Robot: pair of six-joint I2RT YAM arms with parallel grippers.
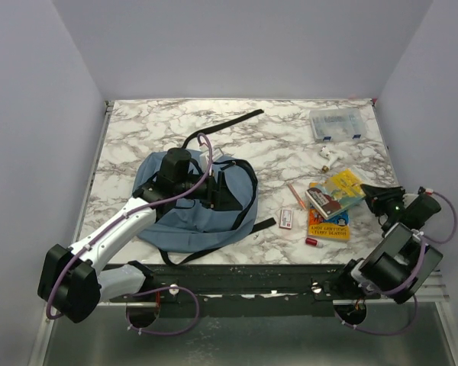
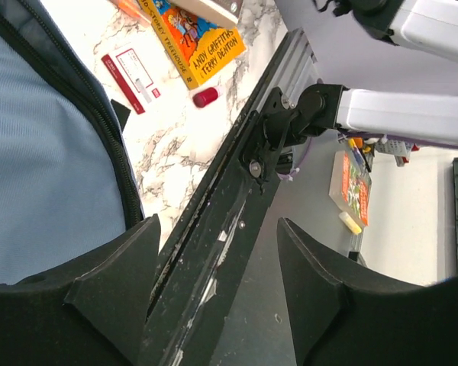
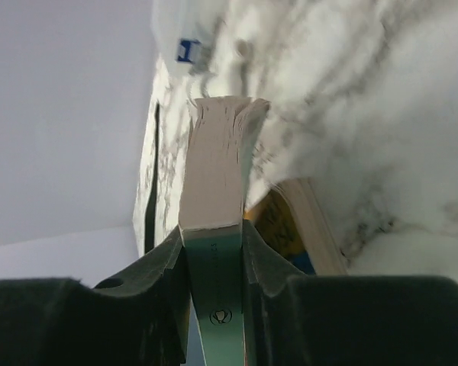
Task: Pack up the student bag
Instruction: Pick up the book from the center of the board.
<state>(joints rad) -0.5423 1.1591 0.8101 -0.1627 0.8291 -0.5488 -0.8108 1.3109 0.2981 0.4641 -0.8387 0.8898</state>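
Observation:
The student bag (image 1: 175,221), slate-blue with black straps, lies flat at the near left of the marble table; its fabric and zipper edge (image 2: 38,168) fill the left of the left wrist view. My left gripper (image 1: 217,197) hovers over the bag's right part, open (image 2: 217,267), with nothing between its fingers. At the near right my right gripper (image 1: 375,198) is shut on the end of a book with a teal spine and pale page edges (image 3: 217,168). This book is the yellow-covered one (image 1: 345,183) on top of the book pile.
Under the held book lies an orange paperback (image 1: 328,225). A red cap-like piece (image 1: 311,242), a red-and-white card (image 1: 285,219) and a pencil (image 1: 295,195) lie beside them. A clear plastic box (image 1: 337,123) stands at the back right, a small white item (image 1: 327,156) before it.

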